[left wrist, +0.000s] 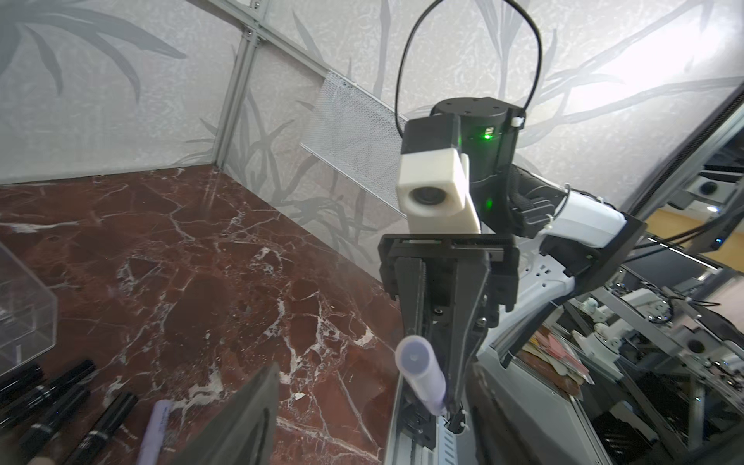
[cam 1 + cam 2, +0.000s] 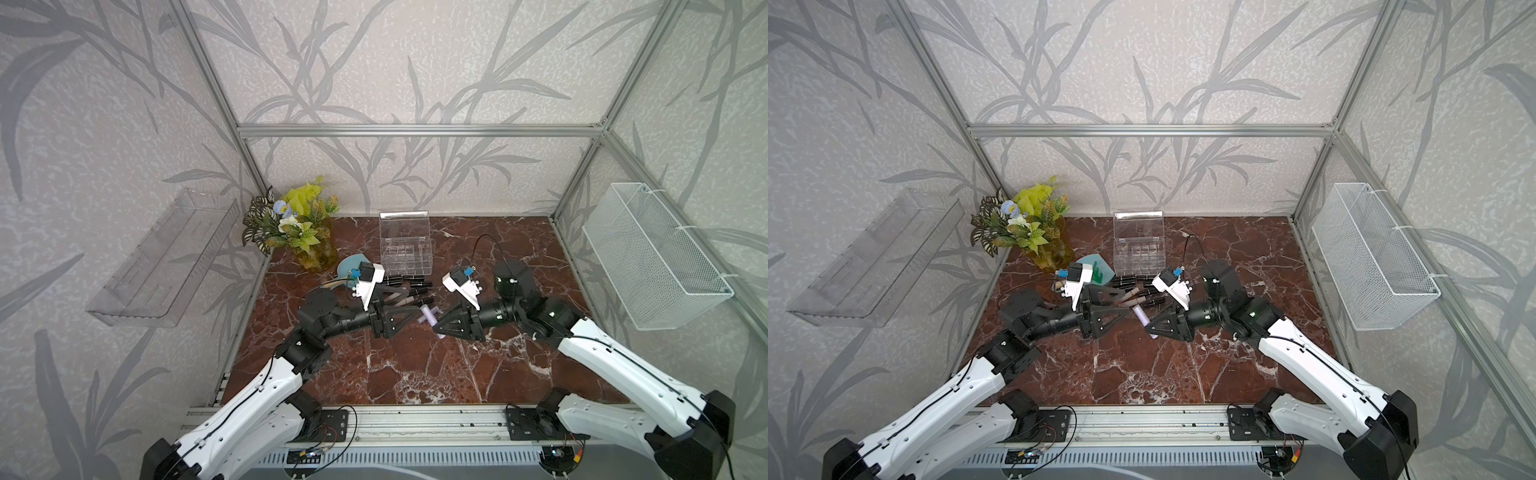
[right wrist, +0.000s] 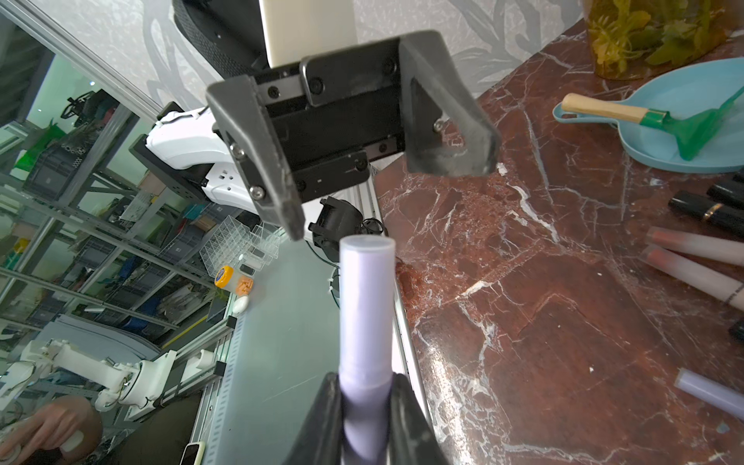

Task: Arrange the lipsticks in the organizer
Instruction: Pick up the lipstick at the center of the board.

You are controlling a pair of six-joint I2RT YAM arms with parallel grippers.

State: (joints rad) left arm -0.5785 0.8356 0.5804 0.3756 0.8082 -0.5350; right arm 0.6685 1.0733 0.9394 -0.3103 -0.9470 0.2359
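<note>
Both arms reach inward, left end effector (image 2: 410,310) open-jawed, facing the clamped right end effector (image 2: 437,326).

white-shelled arms (image 2: 615,374), black joints (image 2: 320,311), black cables (image 2: 486,237) — dark grey triangular tools (image 2: 415,309), white camera housings (image 2: 370,286).

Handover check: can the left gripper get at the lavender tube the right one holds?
Probably yes. The left gripper stands open facing the free end of the lavender tube, nothing between; the right gripper clamps only its other end.

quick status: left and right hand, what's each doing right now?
Left hand: open, holding nothing.
Right hand: closed on a lavender lipstick.
</note>
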